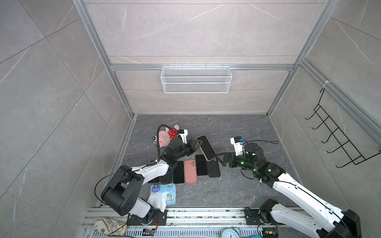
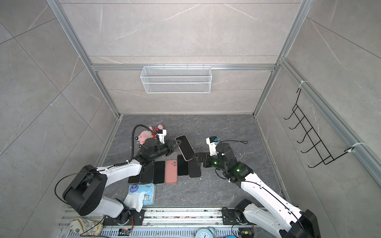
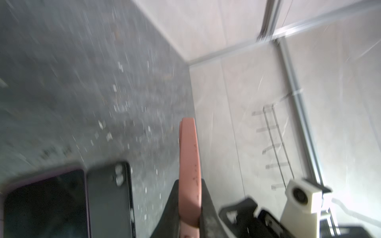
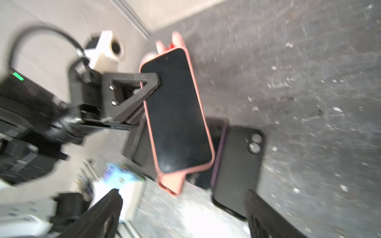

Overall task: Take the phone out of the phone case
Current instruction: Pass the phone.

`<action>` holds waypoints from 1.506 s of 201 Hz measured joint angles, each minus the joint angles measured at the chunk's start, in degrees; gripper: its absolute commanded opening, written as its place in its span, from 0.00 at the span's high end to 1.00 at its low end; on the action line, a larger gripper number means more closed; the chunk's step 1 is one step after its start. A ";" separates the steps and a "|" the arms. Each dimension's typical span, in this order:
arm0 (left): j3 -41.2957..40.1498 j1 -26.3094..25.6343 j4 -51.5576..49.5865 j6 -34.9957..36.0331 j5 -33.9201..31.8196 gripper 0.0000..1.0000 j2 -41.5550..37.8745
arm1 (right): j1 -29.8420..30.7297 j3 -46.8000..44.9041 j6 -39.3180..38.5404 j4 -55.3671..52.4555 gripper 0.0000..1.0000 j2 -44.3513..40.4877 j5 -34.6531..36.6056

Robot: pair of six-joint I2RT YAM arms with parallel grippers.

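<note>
A phone (image 1: pixel 206 147) (image 2: pixel 186 147) with a dark screen sits in a pink phone case (image 3: pixel 189 156) and is held tilted above the table. My left gripper (image 1: pixel 198 142) (image 2: pixel 177 142) (image 3: pixel 189 183) is shut on the cased phone's long edge near its far end. In the right wrist view the screen of the phone (image 4: pixel 178 111) faces the camera and the left fingers (image 4: pixel 148 82) clamp its side. My right gripper (image 1: pixel 218 159) (image 2: pixel 195 156) (image 4: pixel 183 195) is open just off the phone's near end, with nothing between its fingers.
A row of phones lies flat under the held one: a pink-backed one (image 1: pixel 190 171) and several dark ones (image 1: pixel 213 168). A tissue pack (image 1: pixel 164 193) lies near the left arm's base and a plush toy (image 1: pixel 167 137) behind the left wrist. A wire basket (image 1: pixel 195 79) hangs on the back wall, a hook rack (image 1: pixel 338 140) on the right wall.
</note>
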 measured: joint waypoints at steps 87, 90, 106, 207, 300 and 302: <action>-3.85 -0.44 14.99 -7.69 -10.99 1.00 -3.08 | 1.86 -9.60 21.11 31.78 0.35 7.32 -4.15; -3.96 -0.44 15.32 -7.91 -11.08 1.00 -3.08 | 2.10 -9.66 21.57 32.81 0.35 7.80 -4.26; -4.39 -0.50 17.75 -9.62 -11.69 1.00 -2.64 | 3.06 -9.75 22.88 36.76 0.40 9.79 -4.52; -4.74 -1.18 23.91 -14.43 -12.15 1.00 0.26 | 4.74 -8.66 27.56 50.75 0.61 18.56 -5.55; -5.86 -1.25 26.34 -16.63 -12.76 1.00 0.39 | 4.74 -8.31 30.42 55.95 0.93 20.44 -6.80; -5.86 -1.25 26.45 -16.68 -12.79 1.00 0.39 | 4.74 -8.31 30.36 56.15 0.94 20.48 -6.88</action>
